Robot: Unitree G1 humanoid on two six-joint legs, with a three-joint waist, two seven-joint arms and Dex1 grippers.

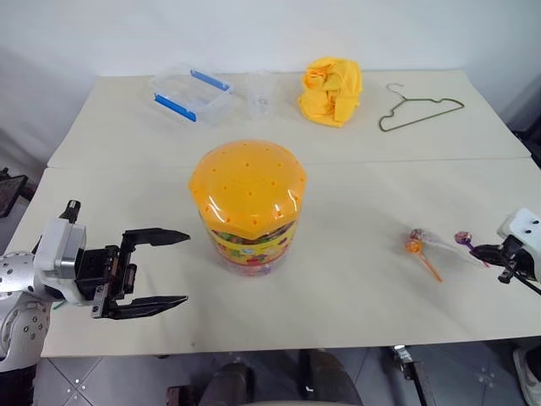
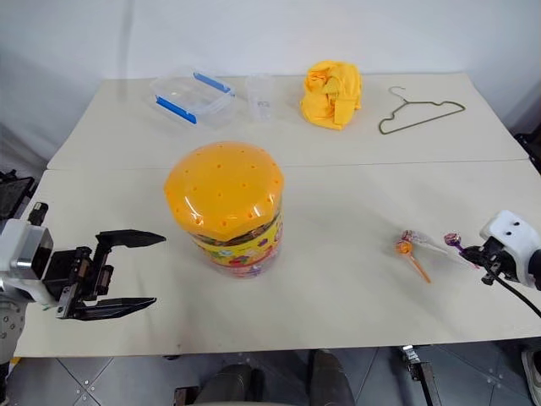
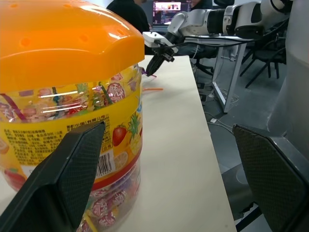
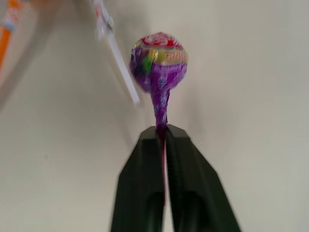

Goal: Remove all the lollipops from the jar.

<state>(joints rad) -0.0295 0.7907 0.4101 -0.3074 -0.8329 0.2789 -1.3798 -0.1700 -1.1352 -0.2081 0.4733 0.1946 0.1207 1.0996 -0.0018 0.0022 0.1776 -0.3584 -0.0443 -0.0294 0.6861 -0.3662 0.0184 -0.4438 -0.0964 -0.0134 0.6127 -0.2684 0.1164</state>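
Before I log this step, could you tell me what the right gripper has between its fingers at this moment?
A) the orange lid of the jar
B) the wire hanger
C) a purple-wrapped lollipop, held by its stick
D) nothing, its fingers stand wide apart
C: in the right wrist view the right gripper has its fingers pinched on the stick just below the purple-wrapped lollipop, over the table.

A pale beige table (image 1: 355, 254), made of two tops joined by a seam running from nine to three o'clock, stands against a plain white wall (image 1: 254, 34) at twelve o'clock. Grey tiled floor (image 1: 473, 376) shows past the table edge at six o'clock. In the left wrist view a lit screen (image 3: 166, 7), a desk (image 3: 227, 41) and dark chairs (image 3: 263, 53) stand beyond the table.
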